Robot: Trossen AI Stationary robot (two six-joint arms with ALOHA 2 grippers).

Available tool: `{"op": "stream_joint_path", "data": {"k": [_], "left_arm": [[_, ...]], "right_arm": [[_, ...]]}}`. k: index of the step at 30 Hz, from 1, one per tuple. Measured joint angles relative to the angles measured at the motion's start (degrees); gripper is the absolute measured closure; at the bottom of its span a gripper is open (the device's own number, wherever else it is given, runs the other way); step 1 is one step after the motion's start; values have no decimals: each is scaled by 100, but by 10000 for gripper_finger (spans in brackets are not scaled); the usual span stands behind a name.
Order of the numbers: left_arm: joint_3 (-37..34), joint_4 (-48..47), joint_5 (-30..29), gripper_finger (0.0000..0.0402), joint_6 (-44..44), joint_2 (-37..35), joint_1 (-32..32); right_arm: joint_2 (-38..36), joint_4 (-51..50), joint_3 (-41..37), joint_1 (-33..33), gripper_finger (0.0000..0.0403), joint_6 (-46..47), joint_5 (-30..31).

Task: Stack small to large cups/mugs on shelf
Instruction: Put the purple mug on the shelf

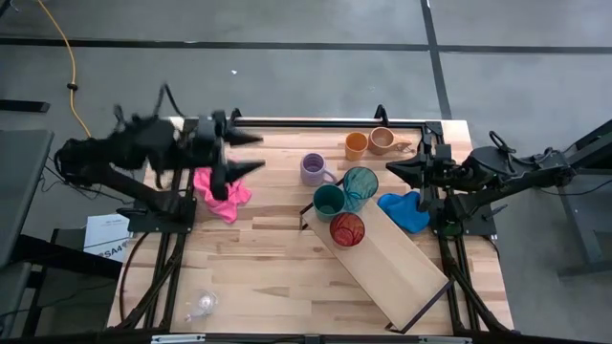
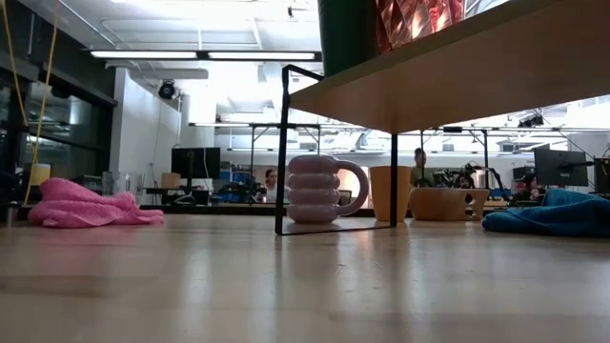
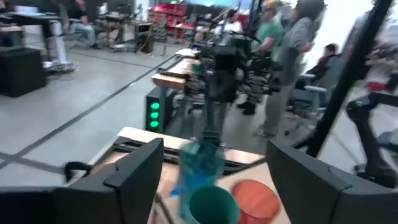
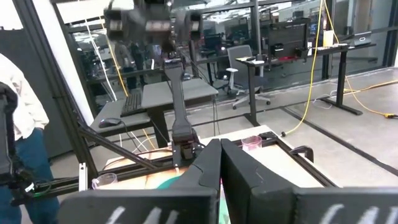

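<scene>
Overhead, the shelf [image 1: 387,263] is a long light-wood board in a thin black frame, lying diagonal on the butcher-block table [image 1: 268,277]. Three vessels sit at its upper end: a green cup [image 1: 328,201], a clear teal tumbler [image 1: 360,184] touching it, and a faceted red glass [image 1: 347,229] just below them. Off the shelf: a ribbed purple mug [image 1: 315,169] beside it, an orange mug [image 1: 356,145] and a tan mug [image 1: 382,139] near the far edge, and a clear glass [image 1: 202,305] alone near the front left corner. A crumpled pink cloth [image 1: 223,194] lies left of them, a blue cloth [image 1: 404,210] right.

Left tool [image 1: 249,153] hangs above the pink cloth, fingers spread wide, empty. Right tool [image 1: 392,169] sits over the table's right side, fingers pressed together, empty.

Only the low view shows the shelf standing raised on thin black legs [image 2: 282,152], with the purple mug's bubbled rings visible underneath. The low and wrist views show people in the room beyond.
</scene>
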Motion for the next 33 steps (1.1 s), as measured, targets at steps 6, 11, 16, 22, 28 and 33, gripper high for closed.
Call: {"op": "stream_joint_path", "data": {"k": [6,11,16,22,28,33], "left_arm": [[-2218,2163,-32,276,-147,-1007,-591],[-3130,2872,-67,384,-171,-1895,-824],[-3606,3046,81,398,-147,-2689,-807],[-3830,2880,208,398,-202,-3151,-810],[-3833,2752,241,400,-470,-3134,-806],[-3833,2555,118,401,-470,-3123,-806]], "right_arm": [[0,47,0,0,402,137,0],[2,104,0,0,402,133,2],[2,128,0,0,402,130,2],[1,126,0,-1,402,128,2],[0,126,0,0,402,174,2],[0,128,0,0,402,278,2]]}}
